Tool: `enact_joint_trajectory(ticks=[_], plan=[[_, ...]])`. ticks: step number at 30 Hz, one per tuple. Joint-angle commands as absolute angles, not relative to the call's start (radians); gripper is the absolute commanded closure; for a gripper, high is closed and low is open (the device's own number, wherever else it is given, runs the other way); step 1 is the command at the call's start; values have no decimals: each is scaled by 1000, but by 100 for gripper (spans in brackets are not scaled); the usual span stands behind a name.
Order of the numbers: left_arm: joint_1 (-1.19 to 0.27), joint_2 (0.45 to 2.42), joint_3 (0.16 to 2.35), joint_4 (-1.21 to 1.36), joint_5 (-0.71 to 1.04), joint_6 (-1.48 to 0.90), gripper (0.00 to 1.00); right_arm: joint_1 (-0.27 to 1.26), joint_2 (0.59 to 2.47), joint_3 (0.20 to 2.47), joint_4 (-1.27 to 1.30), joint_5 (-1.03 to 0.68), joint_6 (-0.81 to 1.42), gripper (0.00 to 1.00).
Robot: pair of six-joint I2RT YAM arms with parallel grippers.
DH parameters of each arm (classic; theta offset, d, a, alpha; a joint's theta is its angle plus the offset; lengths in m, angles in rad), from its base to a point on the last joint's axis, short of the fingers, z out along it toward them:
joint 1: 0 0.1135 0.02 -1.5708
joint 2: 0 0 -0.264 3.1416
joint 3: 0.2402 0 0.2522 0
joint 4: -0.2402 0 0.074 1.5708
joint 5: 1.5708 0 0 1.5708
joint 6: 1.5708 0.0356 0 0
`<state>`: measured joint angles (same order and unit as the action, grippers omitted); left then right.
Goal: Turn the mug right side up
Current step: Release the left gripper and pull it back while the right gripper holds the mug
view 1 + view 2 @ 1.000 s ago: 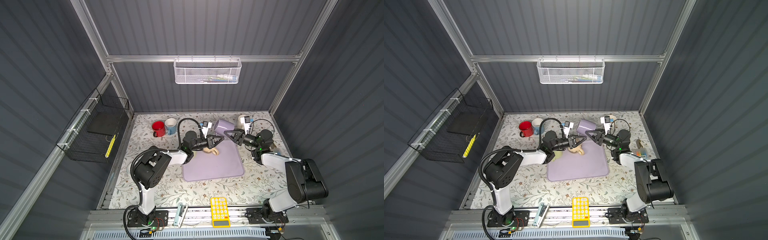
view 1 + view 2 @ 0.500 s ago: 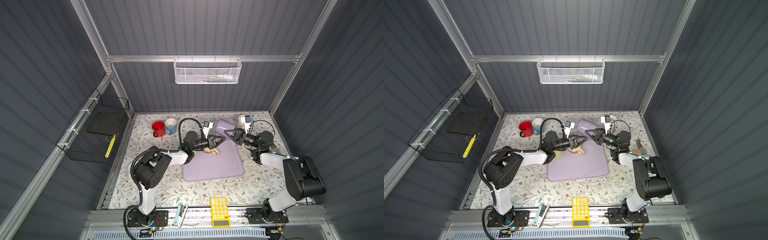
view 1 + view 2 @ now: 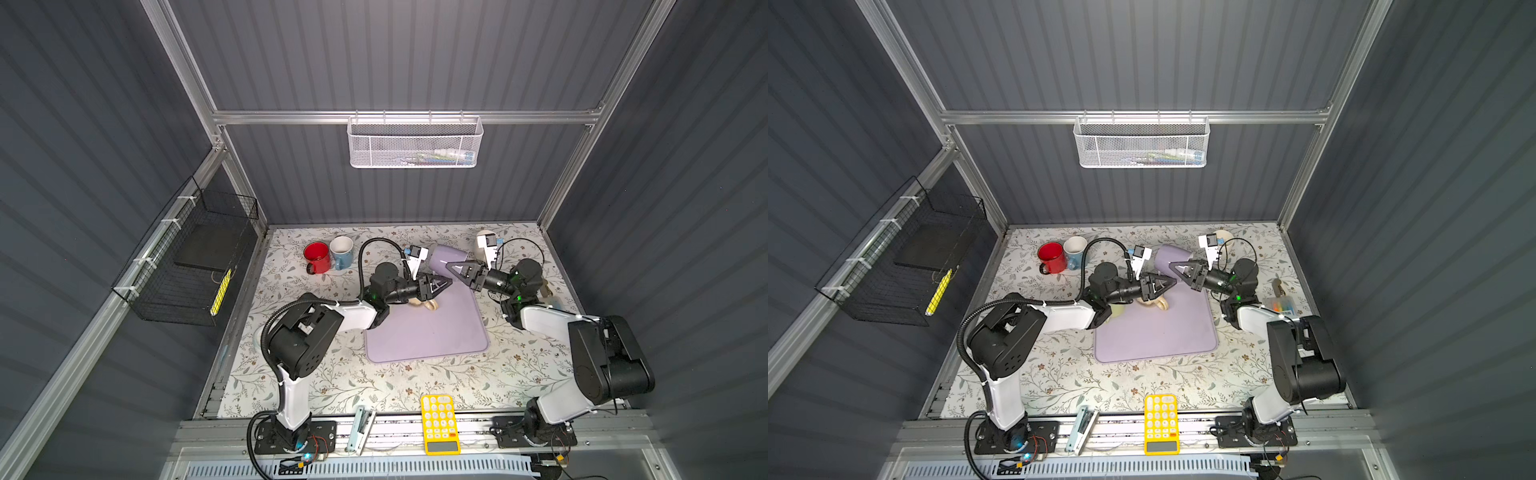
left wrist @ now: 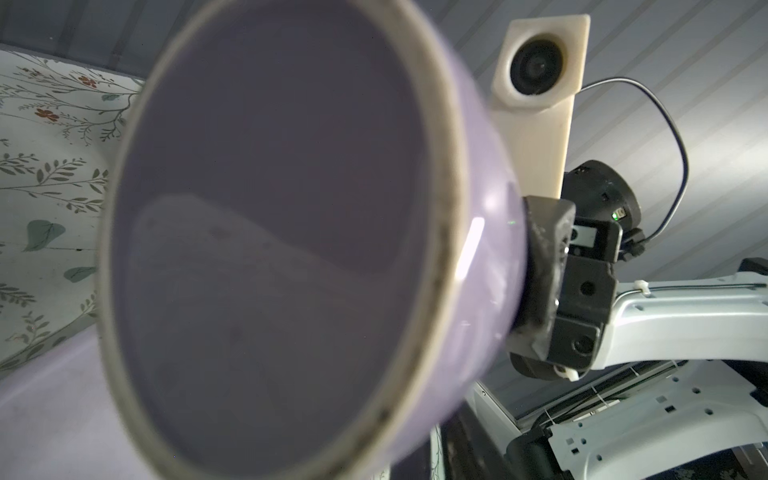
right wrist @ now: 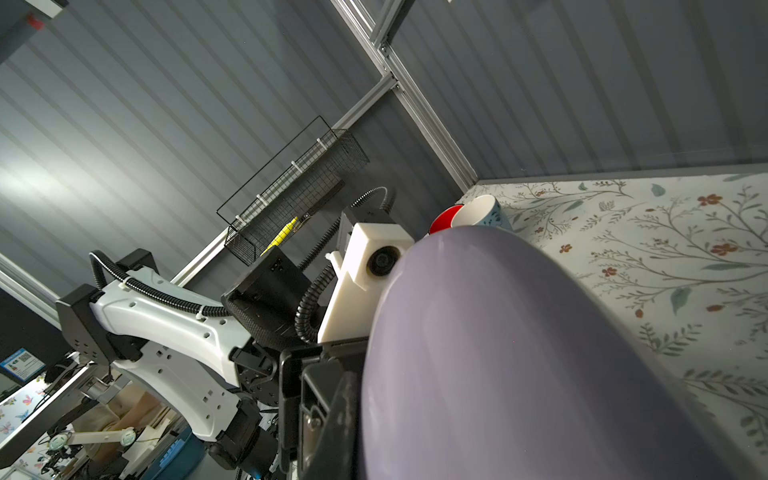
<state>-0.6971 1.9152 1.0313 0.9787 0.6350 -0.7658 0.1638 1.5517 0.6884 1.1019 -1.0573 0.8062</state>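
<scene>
Mug (image 3: 441, 256), glossy lavender ceramic, rounded, pale-rimmed

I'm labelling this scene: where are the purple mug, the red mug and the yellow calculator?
purple mug (image 3: 442, 254), in a top view, its side wall.
red mug (image 3: 316, 253), in a top view, inside its open mouth.
yellow calculator (image 3: 437, 415), in a top view, its keypad.

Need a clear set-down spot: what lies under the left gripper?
A beige object lies on the purple mat beneath the left gripper. The gripper covers its far part, so what it is cannot be told.
</scene>
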Motion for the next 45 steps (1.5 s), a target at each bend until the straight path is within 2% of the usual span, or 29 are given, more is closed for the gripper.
enact_joint_trajectory(ticks=[1,7,13,17,28,36,45], plan=[[-686,1854,1029,1017,607,-723,52,169,1509,712,1013,-1053,721,100],[-680,1848,1014,1018,590,-715,39,166,1485,712,970,-1050,695,100],[-669,1830,1000,991,572,-691,33,160,1473,712,940,-1049,682,100],[-663,1793,993,913,556,-626,32,153,1451,716,850,-1036,637,100],[-655,1642,1016,540,476,-376,32,143,1349,826,270,-920,333,100],[-655,1536,1090,125,387,-138,32,140,1352,958,-122,-769,170,100],[-655,1449,1138,-185,262,12,32,138,1353,1074,-382,-600,81,100]])
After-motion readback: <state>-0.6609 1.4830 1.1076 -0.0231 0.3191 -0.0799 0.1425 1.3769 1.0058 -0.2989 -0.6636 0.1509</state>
